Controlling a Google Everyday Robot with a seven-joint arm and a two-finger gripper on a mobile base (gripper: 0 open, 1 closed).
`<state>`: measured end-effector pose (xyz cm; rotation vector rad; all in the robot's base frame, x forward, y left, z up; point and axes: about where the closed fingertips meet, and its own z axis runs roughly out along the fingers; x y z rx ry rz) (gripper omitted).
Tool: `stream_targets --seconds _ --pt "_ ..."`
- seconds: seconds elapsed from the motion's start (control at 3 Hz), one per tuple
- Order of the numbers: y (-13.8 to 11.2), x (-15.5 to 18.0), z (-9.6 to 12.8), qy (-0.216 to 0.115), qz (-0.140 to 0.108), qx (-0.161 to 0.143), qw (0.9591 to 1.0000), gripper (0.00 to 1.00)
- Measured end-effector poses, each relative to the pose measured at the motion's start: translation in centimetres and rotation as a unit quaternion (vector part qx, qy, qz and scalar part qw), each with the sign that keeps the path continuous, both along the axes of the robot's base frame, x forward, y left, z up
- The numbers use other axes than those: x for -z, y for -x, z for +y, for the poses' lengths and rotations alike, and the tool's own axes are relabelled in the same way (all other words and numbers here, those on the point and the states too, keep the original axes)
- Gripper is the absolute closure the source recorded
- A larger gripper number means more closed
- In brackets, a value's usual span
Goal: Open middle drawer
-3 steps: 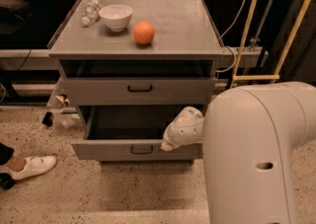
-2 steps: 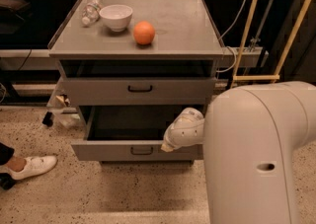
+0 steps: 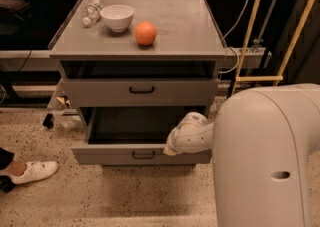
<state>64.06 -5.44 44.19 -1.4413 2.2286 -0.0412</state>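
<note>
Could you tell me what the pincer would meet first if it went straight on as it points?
The pincer, at the front rim of the pulled-out wide grey metal drawer, points down-left and would probably meet that front first.

I stood in what looked a lab or workshop, grey metal cabinet (image 3: 185,26) on speckled floor (image 3: 100,196), cables (image 3: 239,13) and yellow poles (image 3: 248,31) behind the cabinet, my gripper (image 3: 170,148) low at its front right.

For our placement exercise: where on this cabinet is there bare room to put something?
The cabinet top right of the orange is bare; bottle and bowl crowd its back-left. The open middle drawer looks bare left of the gripper at its front-right.
</note>
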Motion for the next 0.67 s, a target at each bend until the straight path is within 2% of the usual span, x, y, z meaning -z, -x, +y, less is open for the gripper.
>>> stream_targets --seconds 0.67 --pt "0.29 -0.07 -0.24 -0.002 0.000 0.004 1.0000 1.00"
